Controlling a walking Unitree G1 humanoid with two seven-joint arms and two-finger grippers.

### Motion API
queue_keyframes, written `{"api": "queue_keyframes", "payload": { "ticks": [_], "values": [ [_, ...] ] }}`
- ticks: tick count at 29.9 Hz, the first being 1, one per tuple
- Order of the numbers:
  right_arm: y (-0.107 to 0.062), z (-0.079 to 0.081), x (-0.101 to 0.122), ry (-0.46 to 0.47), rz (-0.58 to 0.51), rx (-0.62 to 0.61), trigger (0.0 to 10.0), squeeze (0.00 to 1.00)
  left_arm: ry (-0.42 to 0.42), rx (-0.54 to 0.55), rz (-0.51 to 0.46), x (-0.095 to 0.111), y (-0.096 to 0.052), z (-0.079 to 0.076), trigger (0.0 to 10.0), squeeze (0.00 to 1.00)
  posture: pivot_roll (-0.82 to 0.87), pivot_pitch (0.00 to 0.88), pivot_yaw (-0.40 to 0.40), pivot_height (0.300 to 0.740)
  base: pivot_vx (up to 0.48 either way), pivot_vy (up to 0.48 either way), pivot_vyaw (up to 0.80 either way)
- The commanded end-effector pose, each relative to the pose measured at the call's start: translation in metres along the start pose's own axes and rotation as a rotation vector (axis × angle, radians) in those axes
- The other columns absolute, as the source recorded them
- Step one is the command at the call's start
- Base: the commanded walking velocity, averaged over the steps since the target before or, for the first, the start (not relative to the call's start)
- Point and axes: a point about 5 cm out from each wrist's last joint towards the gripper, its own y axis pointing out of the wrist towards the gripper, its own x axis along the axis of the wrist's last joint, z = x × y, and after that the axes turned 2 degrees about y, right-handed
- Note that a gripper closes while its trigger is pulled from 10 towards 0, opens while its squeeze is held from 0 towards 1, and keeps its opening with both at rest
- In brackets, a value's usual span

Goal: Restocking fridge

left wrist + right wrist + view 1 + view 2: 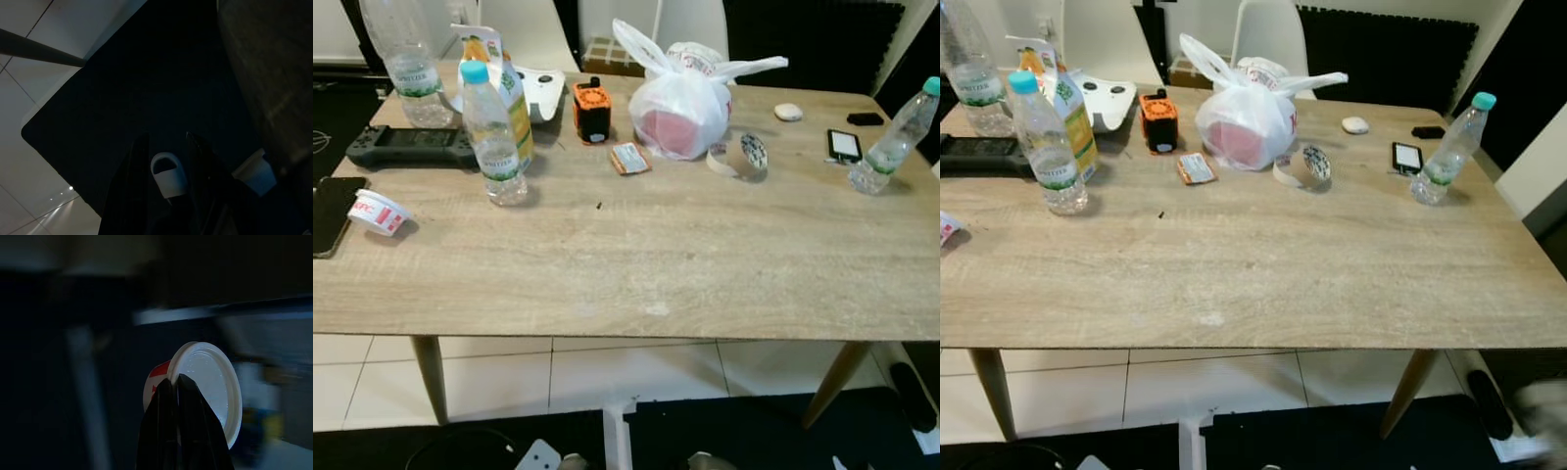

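White-lidded red tub (pixel 205 387) pinched in right gripper (pixel 177 382).

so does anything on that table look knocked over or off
Yes. The small red and white cup near the table's left edge lies tipped on its side, not upright. The water bottle, juice carton and far-right bottle stand upright. The right gripper is shut on a similar lidded tub.

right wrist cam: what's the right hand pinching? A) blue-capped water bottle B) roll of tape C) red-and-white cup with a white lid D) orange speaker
C. In the right wrist view the right hand has its black fingers closed on the rim of a red-and-white cup with a white lid.
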Motion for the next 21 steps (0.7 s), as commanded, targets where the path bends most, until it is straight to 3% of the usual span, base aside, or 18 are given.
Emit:
{"api": "queue_keyframes", "payload": {
  "ticks": [1, 2, 4, 5, 6, 7, 9, 11, 15, 21],
  "values": [
    [-0.002, 0.02, -0.011, -0.042, 0.016, 0.091, 10.0, 0.0, 0.008, -0.063, -0.016, 0.004, -0.002, -0.02, 10.0, 0.27, -0.05, 0.088, -0.087, 0.74, 0.0, 0.0, 0.0],
    [-0.006, 0.043, -0.016, -0.063, 0.029, 0.168, 10.0, 0.0, 0.006, -0.059, -0.015, 0.003, -0.002, -0.019, 10.0, 0.27, -0.04, 0.088, -0.082, 0.74, 0.0, 0.0, 0.0],
    [-0.006, 0.043, -0.016, -0.063, 0.029, 0.168, 10.0, 0.0, 0.006, -0.059, -0.015, 0.003, -0.002, -0.019, 10.0, 0.27, -0.04, 0.088, -0.082, 0.74, 0.0, 0.0, 0.0],
    [-0.01, 0.065, -0.021, -0.099, 0.035, 0.252, 10.0, 0.0, -0.001, -0.055, -0.014, 0.003, -0.002, -0.018, 10.0, 0.27, -0.03, 0.09, -0.083, 0.74, 0.0, 0.0, 0.0],
    [-0.01, 0.065, -0.021, -0.099, 0.035, 0.252, 10.0, 0.0, -0.001, -0.055, -0.014, 0.003, -0.002, -0.018, 10.0, 0.27, -0.03, 0.09, -0.083, 0.74, 0.0, 0.0, 0.0],
    [-0.016, 0.086, -0.026, -0.143, 0.044, 0.324, 10.0, 0.0, -0.021, -0.049, -0.013, 0.002, -0.002, -0.017, 10.0, 0.26, -0.01, 0.091, -0.084, 0.74, 0.0, 0.0, 0.0],
    [-0.016, 0.086, -0.026, -0.143, 0.044, 0.324, 10.0, 0.0, -0.021, -0.049, -0.013, 0.002, -0.002, -0.017, 10.0, 0.26, -0.01, 0.091, -0.084, 0.74, 0.0, 0.0, 0.0],
    [-0.027, 0.119, -0.033, -0.304, 0.028, 0.454, 10.0, 0.0, -0.12, -0.034, -0.009, -0.002, -0.003, -0.015, 10.0, 0.25, 0.02, 0.098, -0.094, 0.74, 0.0, 0.0, 0.0],
    [-0.029, 0.13, -0.023, -0.365, -0.022, 0.482, 10.0, 0.0, -0.256, -0.014, 0.01, -0.006, -0.004, -0.013, 10.0, 0.26, 0.03, 0.104, -0.106, 0.74, 0.0, 0.0, 0.0],
    [-0.028, 0.137, -0.004, -0.425, -0.101, 0.468, 10.0, 0.0, -0.312, -0.005, 0.015, -0.006, -0.003, -0.01, 10.0, 0.27, 0.04, 0.106, -0.094, 0.74, 0.0, 0.0, 0.0]
  ]
}}
